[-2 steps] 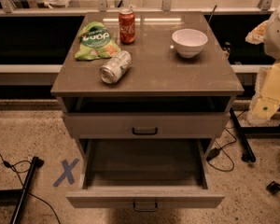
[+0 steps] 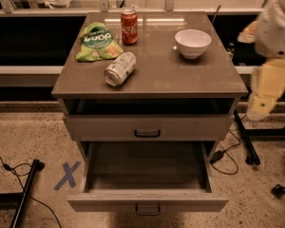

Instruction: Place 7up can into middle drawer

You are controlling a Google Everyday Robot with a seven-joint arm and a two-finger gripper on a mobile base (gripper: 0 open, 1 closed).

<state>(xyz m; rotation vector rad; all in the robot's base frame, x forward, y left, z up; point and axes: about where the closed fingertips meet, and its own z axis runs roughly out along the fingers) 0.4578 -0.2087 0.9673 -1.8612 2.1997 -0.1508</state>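
7up can on its side on the worktop, middle drawer pulled open

The 7up can [image 2: 120,69] lies tipped over on the worktop [image 2: 180,75], just in front of the green chip bag [image 2: 98,42], with the red can [image 2: 129,26] upright behind and a white bowl [image 2: 193,42] off to the right. The middle drawer [image 2: 109,203] hangs open with nothing in it. The pincer [image 2: 257,109] hovers off the cabinet's right side, well away from the can; it's spread wide open.

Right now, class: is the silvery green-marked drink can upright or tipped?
Tipped: the silvery can lies on its side on the grey cabinet top. The hand hangs right of the cabinet.
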